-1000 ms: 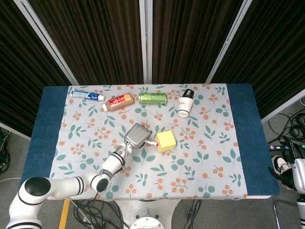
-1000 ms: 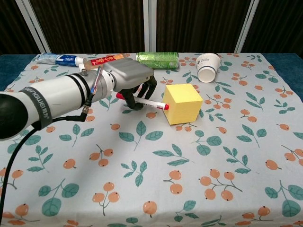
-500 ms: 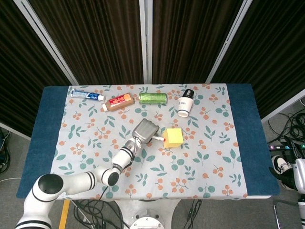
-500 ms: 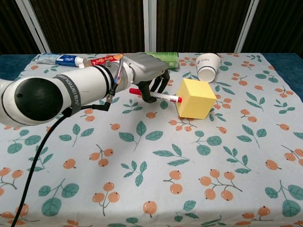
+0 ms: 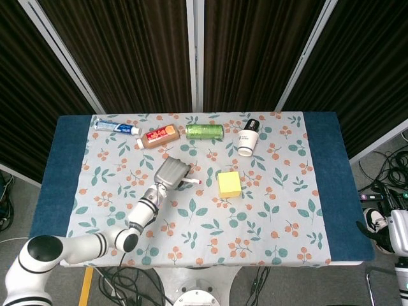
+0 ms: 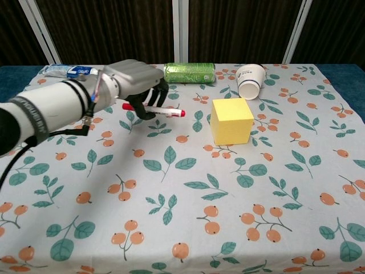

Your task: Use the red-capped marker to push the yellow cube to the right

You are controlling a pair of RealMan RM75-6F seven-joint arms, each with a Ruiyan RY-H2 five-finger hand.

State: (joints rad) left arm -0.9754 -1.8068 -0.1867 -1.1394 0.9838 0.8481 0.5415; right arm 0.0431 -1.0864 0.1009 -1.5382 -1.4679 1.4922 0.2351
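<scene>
Both hands are in view, and the left hand's fingers [image 6: 149,104] are curled around the red-capped marker [image 6: 155,109]. The marker lies almost level in the grasp, and its red tip points to the right, away from the palm. To the right of this tip, clearly apart from it, the yellow cube [image 6: 231,120] sits flat on the floral tablecloth [image 6: 188,217]; marker and cube do not touch. Beyond the hand, at the far edge of the table, a green can [image 6: 189,72] lies on its side. Further right of the can, behind the cube, a white paper cup [image 6: 250,81] also lies on its side. To the far left of the hand a toothpaste tube [image 5: 116,127] lies flat, and beside it, between tube and can, a brown bottle with a red label [image 5: 157,136]. I can see the right hand at the right edge of the head view.
</scene>
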